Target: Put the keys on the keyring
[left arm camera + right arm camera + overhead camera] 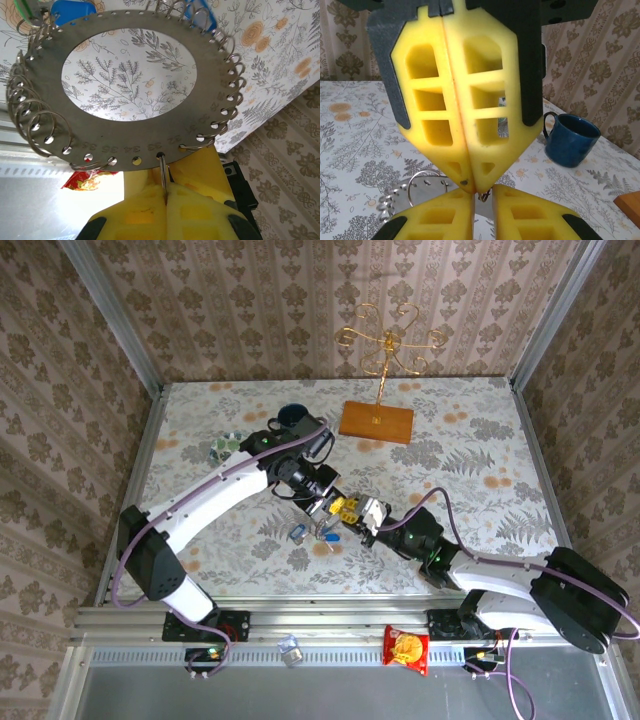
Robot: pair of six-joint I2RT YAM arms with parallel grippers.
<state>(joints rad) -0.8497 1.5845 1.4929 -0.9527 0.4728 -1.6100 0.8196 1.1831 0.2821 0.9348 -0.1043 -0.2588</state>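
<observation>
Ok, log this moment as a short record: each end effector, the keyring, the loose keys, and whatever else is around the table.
left end effector: shut on one of the keyring's small wire rings
right end effector: tip to tip with the left one, jaws nearly closed, a bit of metal between them; grip unclear
keyring: flat holed metal loop edged with small wire rings
keys: blue-tagged, lying on the table beside the end effectors
mug: blue, upright
other: gold stand on a wooden base; snack packet on the near frame

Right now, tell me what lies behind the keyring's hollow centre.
Through the keyring centre, bare leaf-patterned tablecloth shows. Its metal band partly hides blue key tags.
</observation>
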